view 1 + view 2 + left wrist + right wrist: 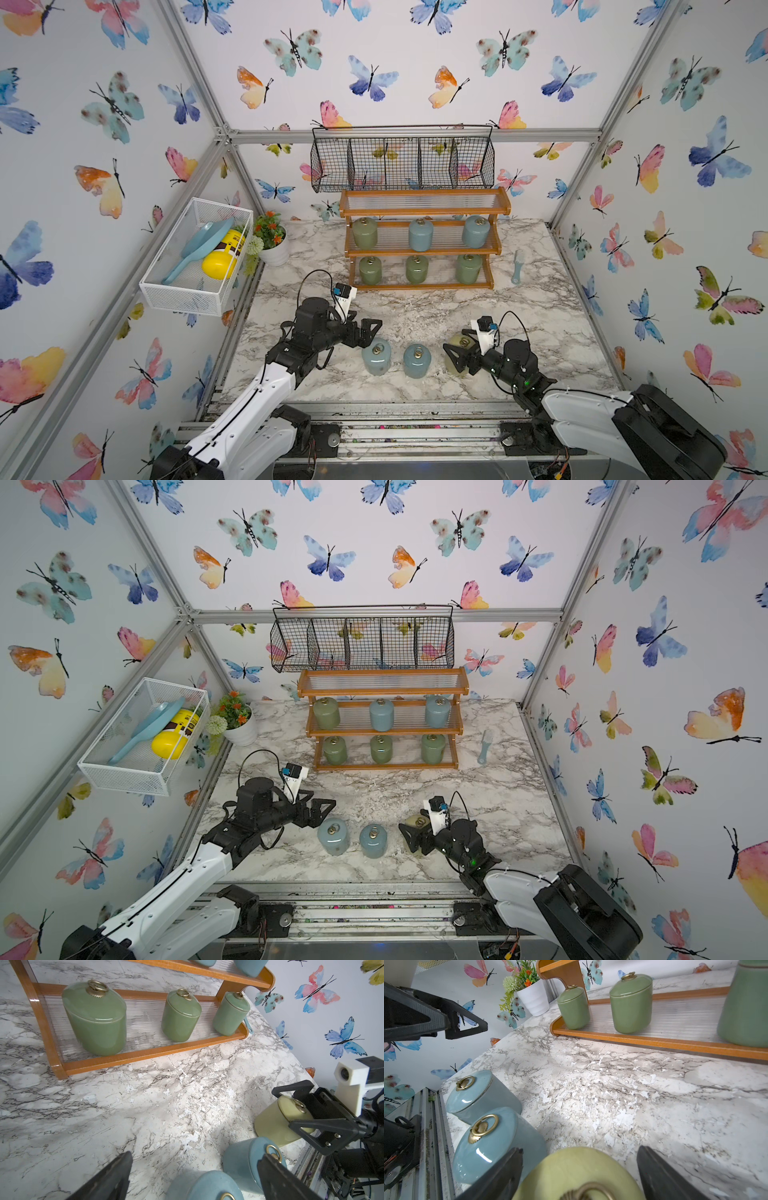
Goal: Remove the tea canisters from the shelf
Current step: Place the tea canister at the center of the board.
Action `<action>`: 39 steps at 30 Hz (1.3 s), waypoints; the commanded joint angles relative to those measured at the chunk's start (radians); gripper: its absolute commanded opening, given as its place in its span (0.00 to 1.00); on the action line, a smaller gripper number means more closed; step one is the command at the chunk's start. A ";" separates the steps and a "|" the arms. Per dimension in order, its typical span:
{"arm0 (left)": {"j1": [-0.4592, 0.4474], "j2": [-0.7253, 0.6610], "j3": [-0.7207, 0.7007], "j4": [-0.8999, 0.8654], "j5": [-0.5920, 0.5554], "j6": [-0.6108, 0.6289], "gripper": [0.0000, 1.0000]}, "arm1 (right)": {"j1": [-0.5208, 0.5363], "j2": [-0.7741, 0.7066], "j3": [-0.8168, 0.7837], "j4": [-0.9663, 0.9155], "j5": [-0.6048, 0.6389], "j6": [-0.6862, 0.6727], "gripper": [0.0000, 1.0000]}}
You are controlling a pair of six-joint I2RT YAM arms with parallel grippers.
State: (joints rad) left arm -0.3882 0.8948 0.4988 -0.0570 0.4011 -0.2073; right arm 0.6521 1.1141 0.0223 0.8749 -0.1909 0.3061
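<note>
Straddling glossy pale-yellow ceramic canister [272,1124], right gripper [579,1148] spread, left gripper [195,1155] spread wide, veined marble tabletop [145,1105]

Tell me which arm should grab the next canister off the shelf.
Probably left: the left gripper is open and empty, while the right gripper straddles the yellow canister on the table.

Glossy ceramic tea canisters [95,1020], metal ring pulls [97,988], wooden shelf [145,1054] with clear ribbed panels [143,1022], marble-patterned tabletop [145,1105]

I see butterfly wallpaper [415,62] on every wall, aluminium framing [540,136] at the corners, a marble-patterned desk [436,307], a black wire basket [403,166] hung behind.
</note>
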 commanded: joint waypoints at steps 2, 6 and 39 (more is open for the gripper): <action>-0.003 -0.012 -0.016 0.019 0.002 -0.005 0.98 | 0.009 -0.020 -0.015 -0.026 0.031 0.025 0.92; -0.003 -0.016 -0.017 0.017 0.002 -0.006 0.99 | 0.019 -0.029 -0.010 -0.049 0.043 0.034 0.92; -0.003 -0.016 0.032 -0.004 -0.049 -0.001 0.98 | 0.114 -0.200 0.127 -0.409 0.174 0.089 0.99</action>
State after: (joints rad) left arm -0.3882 0.8818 0.4942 -0.0620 0.3809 -0.2100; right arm 0.7609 0.9451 0.1047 0.5457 -0.0475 0.3996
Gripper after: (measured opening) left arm 0.984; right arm 0.994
